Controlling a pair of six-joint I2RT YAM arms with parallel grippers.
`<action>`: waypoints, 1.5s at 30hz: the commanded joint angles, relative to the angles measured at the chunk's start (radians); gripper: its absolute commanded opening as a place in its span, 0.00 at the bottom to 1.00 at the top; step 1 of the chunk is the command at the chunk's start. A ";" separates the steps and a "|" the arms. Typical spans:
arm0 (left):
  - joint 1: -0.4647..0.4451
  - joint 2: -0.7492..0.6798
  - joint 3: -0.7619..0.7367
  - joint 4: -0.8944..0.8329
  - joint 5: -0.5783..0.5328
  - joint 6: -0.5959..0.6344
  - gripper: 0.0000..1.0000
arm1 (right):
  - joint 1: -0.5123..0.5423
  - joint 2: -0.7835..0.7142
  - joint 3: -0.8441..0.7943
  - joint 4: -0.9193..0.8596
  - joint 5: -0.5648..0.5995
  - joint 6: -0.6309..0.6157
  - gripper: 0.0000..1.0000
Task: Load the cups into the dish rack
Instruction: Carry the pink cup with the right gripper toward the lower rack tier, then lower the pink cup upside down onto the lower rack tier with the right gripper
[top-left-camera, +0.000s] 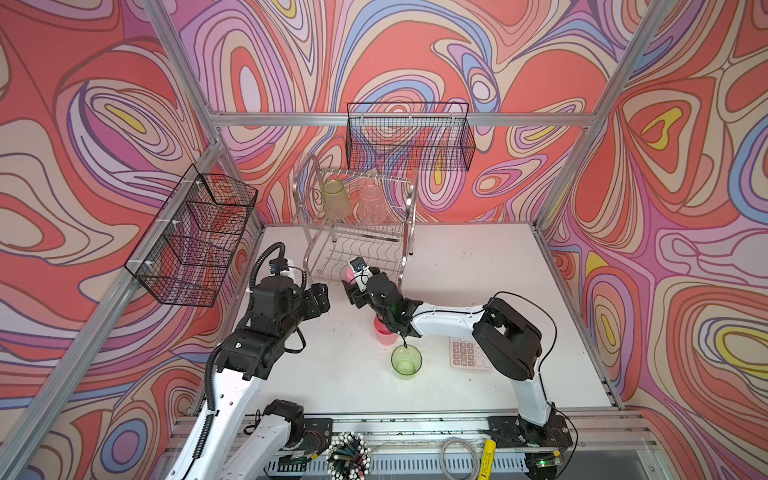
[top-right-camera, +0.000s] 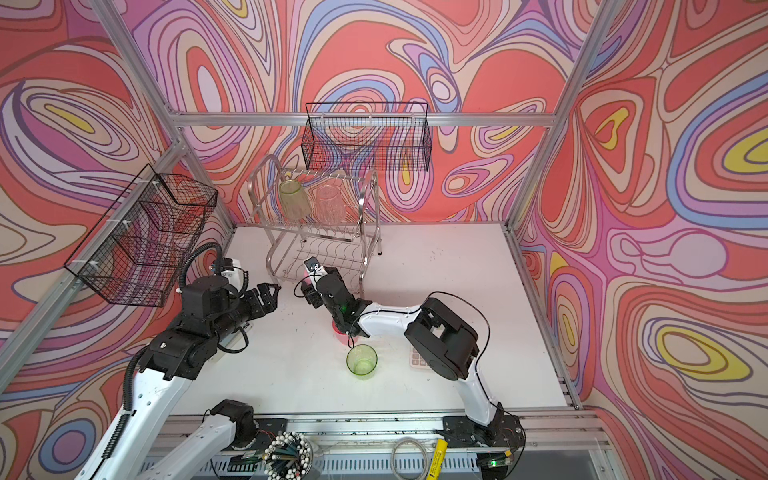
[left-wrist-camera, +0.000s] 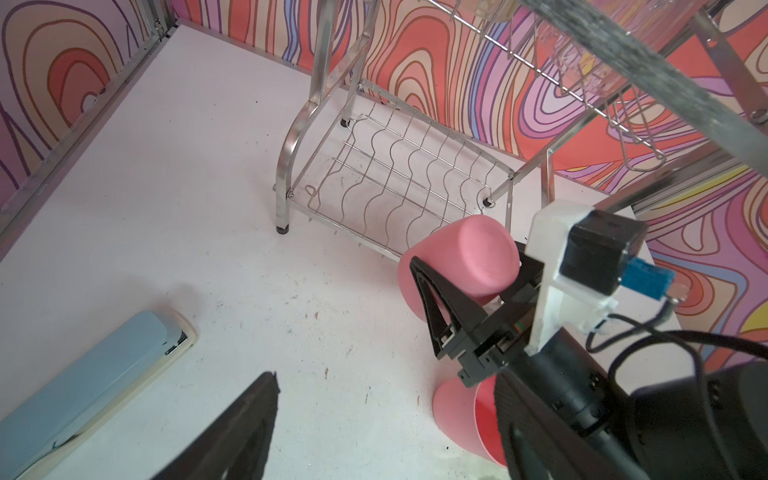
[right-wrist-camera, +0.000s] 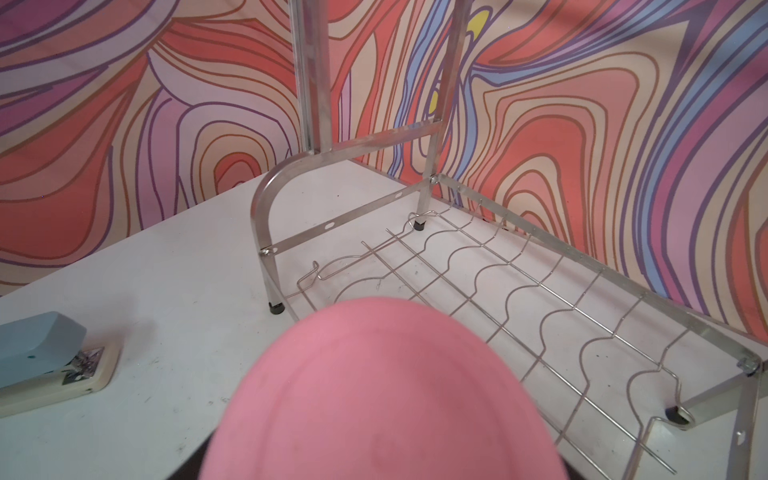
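My right gripper (top-left-camera: 352, 286) is shut on an opaque pink cup (left-wrist-camera: 461, 257), tipped with its flat base up, at the front edge of the silver dish rack's lower tier. The same pink cup (right-wrist-camera: 382, 395) fills the right wrist view and hides the jaws. A green cup (top-left-camera: 336, 199) and a clear ribbed cup (top-left-camera: 371, 203) sit upside down on the upper tier. A second pink cup (top-left-camera: 383, 332) and a green cup (top-left-camera: 406, 361) stand on the table under the right arm. My left gripper (top-left-camera: 322, 297) is open and empty, left of the rack's front.
A pink calculator (top-left-camera: 467, 353) lies right of the green cup, partly under the right arm. A light blue stapler (left-wrist-camera: 83, 374) lies on the table left of the rack. Black mesh baskets hang on the back wall (top-left-camera: 409, 137) and the left wall (top-left-camera: 195, 237).
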 joint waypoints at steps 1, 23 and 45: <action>0.010 -0.027 0.004 -0.003 -0.009 0.020 0.84 | -0.024 0.025 0.032 -0.006 -0.014 -0.007 0.52; 0.018 -0.069 -0.037 0.019 0.011 0.012 0.84 | -0.095 0.161 0.190 -0.044 0.019 -0.034 0.52; 0.018 -0.083 -0.047 0.030 0.025 0.006 0.84 | -0.134 0.236 0.249 -0.084 0.189 0.050 0.52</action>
